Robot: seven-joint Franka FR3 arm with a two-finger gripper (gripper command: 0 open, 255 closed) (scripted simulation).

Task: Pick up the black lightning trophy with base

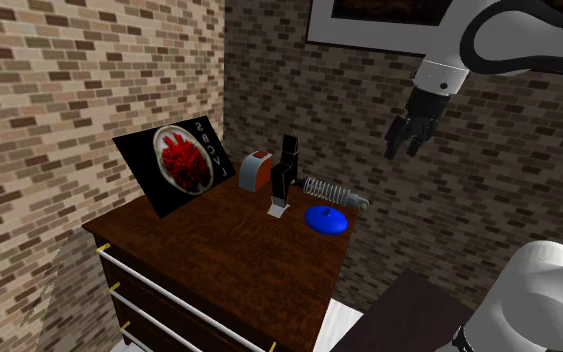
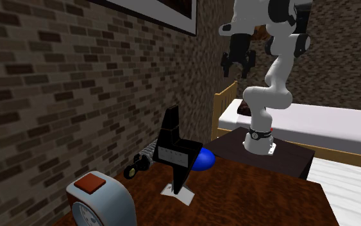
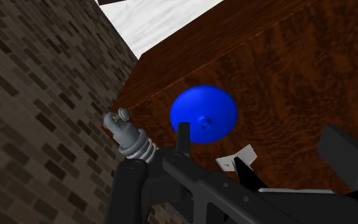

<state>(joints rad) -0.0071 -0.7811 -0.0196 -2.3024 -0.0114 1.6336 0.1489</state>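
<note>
The black lightning trophy [image 1: 283, 178] stands upright on its small white base on the dark wooden dresser [image 1: 209, 255], close to the back wall. In the second exterior view the trophy [image 2: 175, 151] rises mid-table. My gripper [image 1: 405, 145] hangs open in the air, well above the dresser and off to the shoulder view's right of it, holding nothing. The trophy is near the wall, much lower than the gripper [image 2: 236, 64]. In the wrist view the trophy [image 3: 203, 184] lies far below, between my spread fingers [image 3: 130, 191].
A blue disc [image 1: 327, 219] lies beside the trophy, with a metal coil spring [image 1: 331, 190] behind it by the brick wall. An orange-and-white round object [image 1: 257, 170] and a leaning picture [image 1: 174, 165] stand at the back. A bed [image 2: 313, 122] is beyond the stand.
</note>
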